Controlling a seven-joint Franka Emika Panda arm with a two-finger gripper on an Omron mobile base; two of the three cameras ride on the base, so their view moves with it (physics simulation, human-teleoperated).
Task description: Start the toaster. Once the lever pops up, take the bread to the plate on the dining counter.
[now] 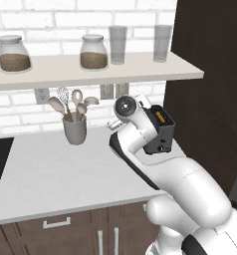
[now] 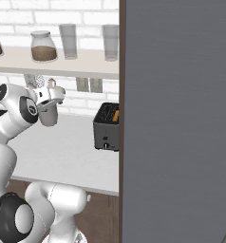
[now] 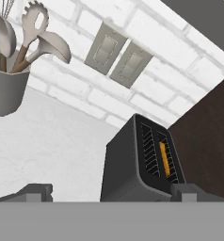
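half the toaster [image 1: 160, 130] behind the arm [image 1: 140, 134]

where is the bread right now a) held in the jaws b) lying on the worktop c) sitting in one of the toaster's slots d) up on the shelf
c: the bread shows as an orange strip down in a top slot of the toaster, apart from the open jaws.

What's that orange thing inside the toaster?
A slice of bread stands in one slot of the toaster. Just its golden top edge shows; the rest is hidden down in the slot. The other slot looks empty.
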